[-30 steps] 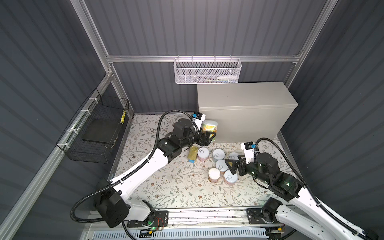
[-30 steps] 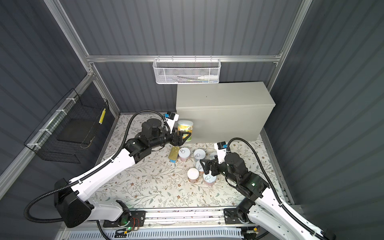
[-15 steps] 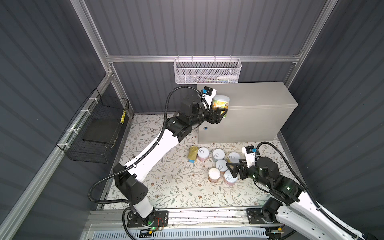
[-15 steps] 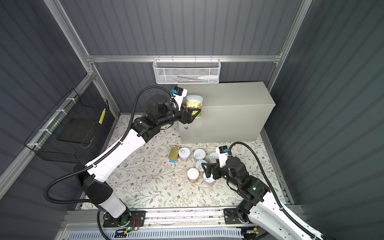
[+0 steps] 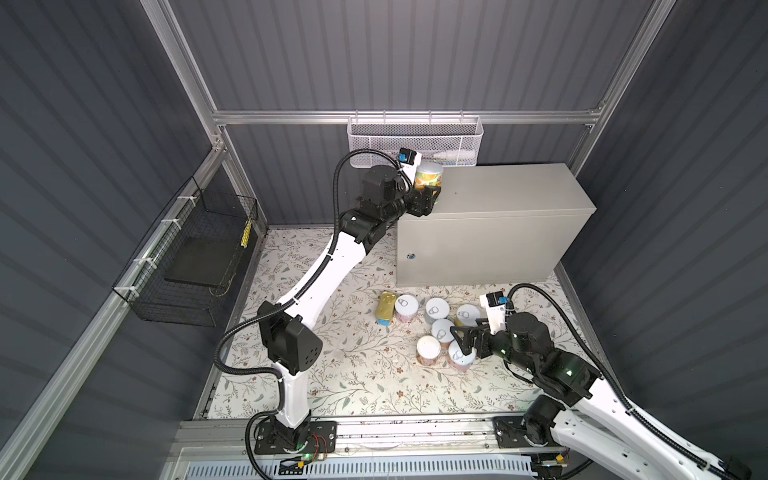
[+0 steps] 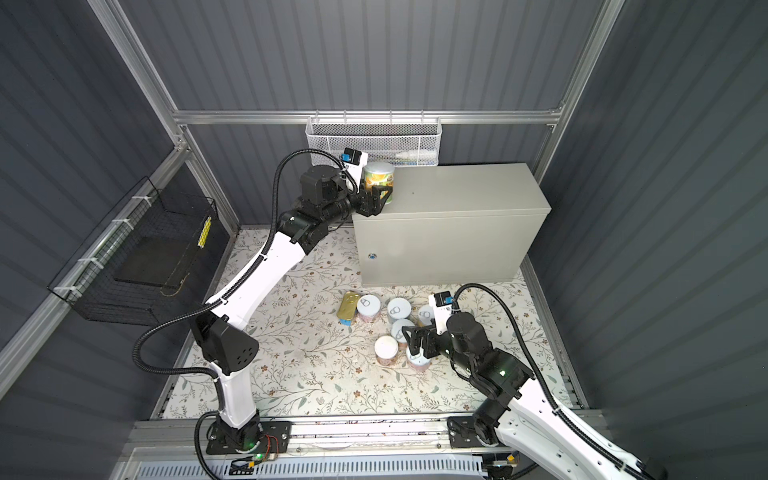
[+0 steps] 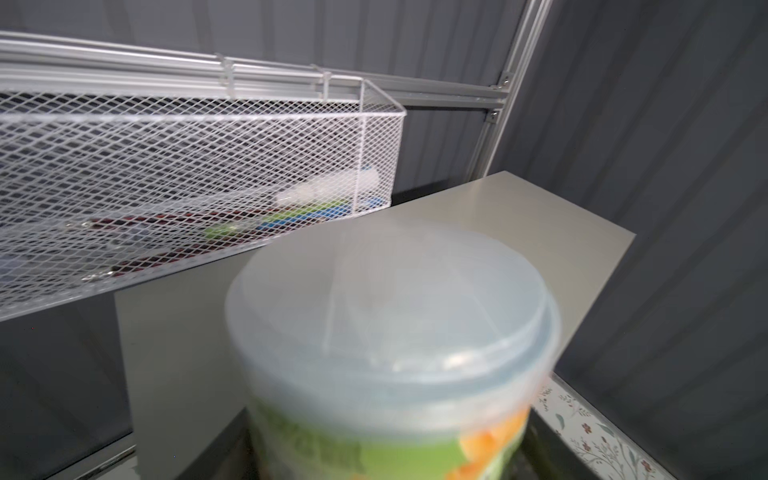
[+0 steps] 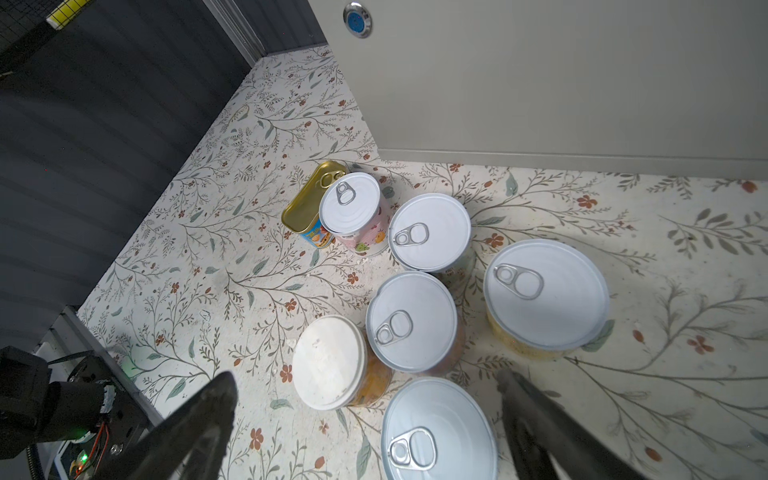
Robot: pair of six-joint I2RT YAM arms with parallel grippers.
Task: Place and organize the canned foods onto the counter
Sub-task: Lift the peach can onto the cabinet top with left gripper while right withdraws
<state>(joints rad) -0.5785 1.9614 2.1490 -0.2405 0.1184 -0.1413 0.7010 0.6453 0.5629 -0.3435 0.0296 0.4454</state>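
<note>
Left wrist view is showing the tall can (image 7: 395, 340) filling the foreground, its clear plastic overcap and green-and-orange label blurred, with the counter (image 7: 519, 216) lying flat and bare behind it. In both top views the left gripper (image 5: 430, 194) is clamping that can low on its side wall, jaws closed partway onto it, and is holding it upright over the counter's left end. Whether its base is touching the top I cannot tell. Being rigid metal with a smooth printed wall, it is probably carrying some weight and offering little friction, so a hold across the wall below the cap is looking sounder than any pinch on the flexible lid. The right gripper (image 5: 459, 341) is hanging fully spread and empty over the nearest can (image 8: 438, 428), one of six round cans (image 8: 415, 320) standing close together with the gold tin (image 8: 305, 203) on the floral mat (image 8: 208, 257). That tight spacing is leaving fingers little room. The counter's top is looking hard, level and slick. The white mesh basket (image 7: 166, 166) is hanging just behind that left end, and dark corrugated walls are closing in the sides.
</note>
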